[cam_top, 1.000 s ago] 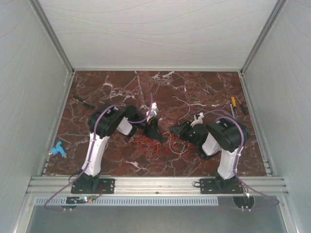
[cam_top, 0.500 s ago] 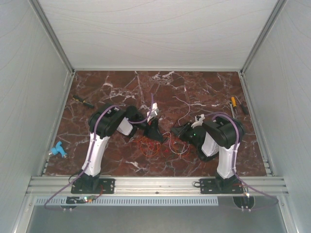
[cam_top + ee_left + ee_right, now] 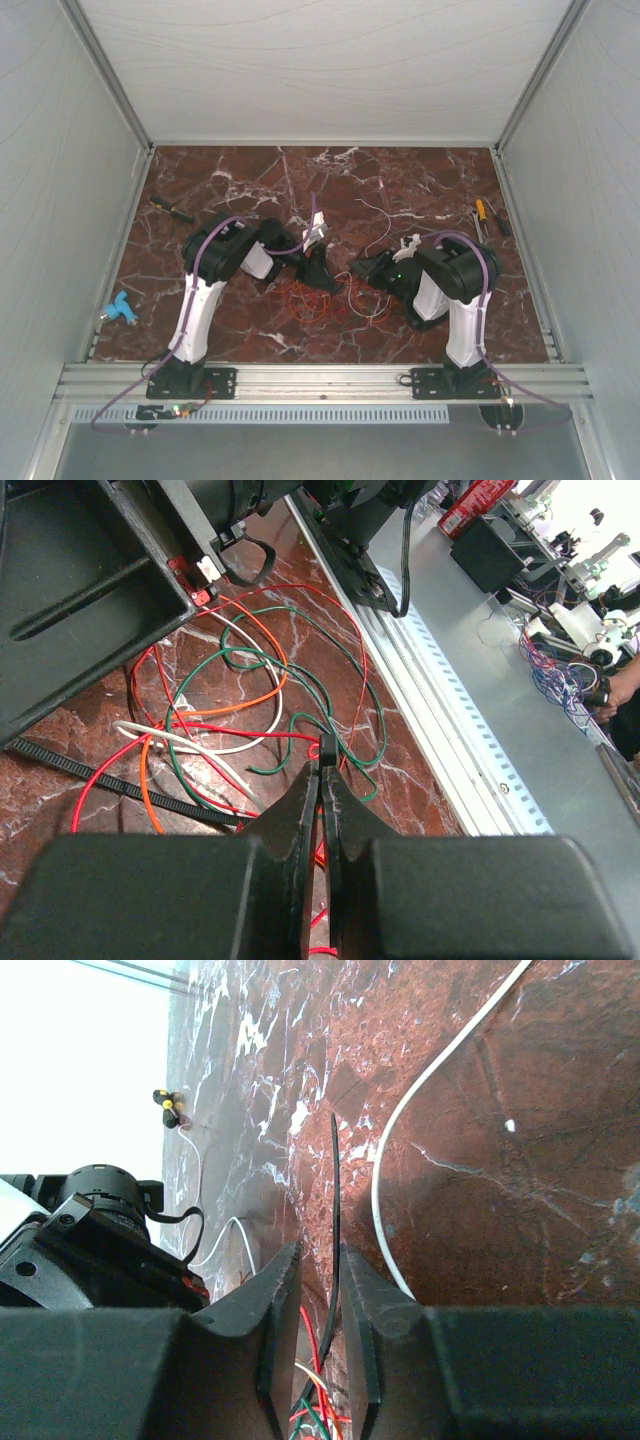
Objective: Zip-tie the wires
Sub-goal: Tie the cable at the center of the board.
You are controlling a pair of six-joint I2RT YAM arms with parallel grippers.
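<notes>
**A:** Item one?
**B:** Loose tangle of hair-thin flexible wires [image 3: 240, 730] in red, orange, white and green. They lie in slack loops on the dark red marble-patterned table [image 3: 400, 180], between the two arms. Light, limp and springy. The loops will slide apart unless gathered where the strands cross most thickly.

**A:** Item two?
**B:** Thin black ribbed plastic zip tie [image 3: 120, 781], flat on the table, passing under several of the wires (so partly laid beneath the bundle, by my reading). Light, fairly stiff lengthwise, bends readily across its flat, probably slick to the touch. Best held near one end, across the flat faces, leaving the tip free for the head.

**A:** Left gripper [image 3: 320, 768]?
**B:** Clenched, tips low over the loops. A small black block sits right at the tips. It is probably the tie's head, pinched there, though the view is too tight to be sure.

**A:** Right gripper [image 3: 322, 1260]?
**B:** Fingers parted by a narrow gap, low over the table. A black strip, the zip tie as I judge, runs lengthwise through that gap without being visibly squeezed.

**A:** Step in hand?
**B:** Taking the free tail, I would say. The loop round the wires is not yet closed.
</notes>
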